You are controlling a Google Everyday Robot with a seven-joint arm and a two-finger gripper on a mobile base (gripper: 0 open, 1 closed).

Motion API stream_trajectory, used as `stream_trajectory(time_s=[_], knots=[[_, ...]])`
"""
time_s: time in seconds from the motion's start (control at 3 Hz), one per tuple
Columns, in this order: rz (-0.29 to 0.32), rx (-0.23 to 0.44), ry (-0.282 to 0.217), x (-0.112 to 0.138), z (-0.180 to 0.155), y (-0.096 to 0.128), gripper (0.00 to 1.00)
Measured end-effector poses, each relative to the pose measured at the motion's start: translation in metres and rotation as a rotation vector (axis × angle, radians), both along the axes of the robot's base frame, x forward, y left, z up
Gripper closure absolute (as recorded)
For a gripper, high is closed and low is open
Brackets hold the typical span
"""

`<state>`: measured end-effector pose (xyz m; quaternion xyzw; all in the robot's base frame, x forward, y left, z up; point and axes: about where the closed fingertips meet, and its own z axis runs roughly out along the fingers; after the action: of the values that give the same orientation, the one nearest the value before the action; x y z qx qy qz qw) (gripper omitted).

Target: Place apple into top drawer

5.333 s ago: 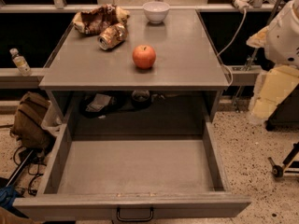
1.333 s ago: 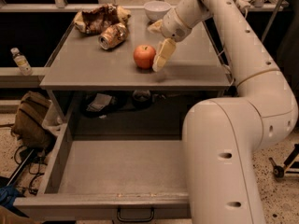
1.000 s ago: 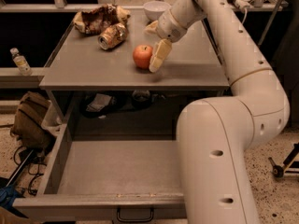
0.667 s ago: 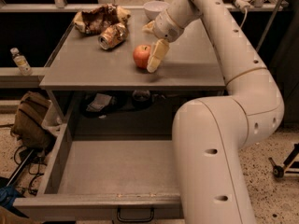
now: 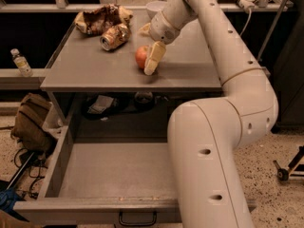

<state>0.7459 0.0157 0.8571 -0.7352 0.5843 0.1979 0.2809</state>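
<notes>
The red-orange apple [image 5: 140,56] sits on the grey cabinet top [image 5: 95,65], right of the middle. My gripper [image 5: 146,51] reaches down from the upper right and is open. Its near cream finger [image 5: 153,59] stands against the apple's right side and hides part of it. The far finger [image 5: 144,28] shows behind the apple, apart from it. The top drawer [image 5: 114,172] is pulled wide open below, with a bare grey bottom and a dark handle [image 5: 137,218] at its front. My arm covers the drawer's right part.
A crushed drink can [image 5: 115,36], a crumpled snack bag [image 5: 100,19] and a white bowl [image 5: 156,7] lie at the back of the cabinet top. A water bottle [image 5: 21,62] stands on the left ledge. A brown bag [image 5: 31,122] lies on the floor at the left.
My gripper has slid a little left, so its near finger now covers more of the apple's right side. The apple, can and drawer stay about where they were.
</notes>
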Motion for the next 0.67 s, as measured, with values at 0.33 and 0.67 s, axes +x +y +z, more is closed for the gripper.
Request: stream_trajectory(time_s=[0.33,0.67], knots=[[0.015,0.003,-0.002,-0.0001,-0.0004,0.0065,0.0],[0.021,0.007,0.0,-0.0005,-0.0024,0.0074,0.18]])
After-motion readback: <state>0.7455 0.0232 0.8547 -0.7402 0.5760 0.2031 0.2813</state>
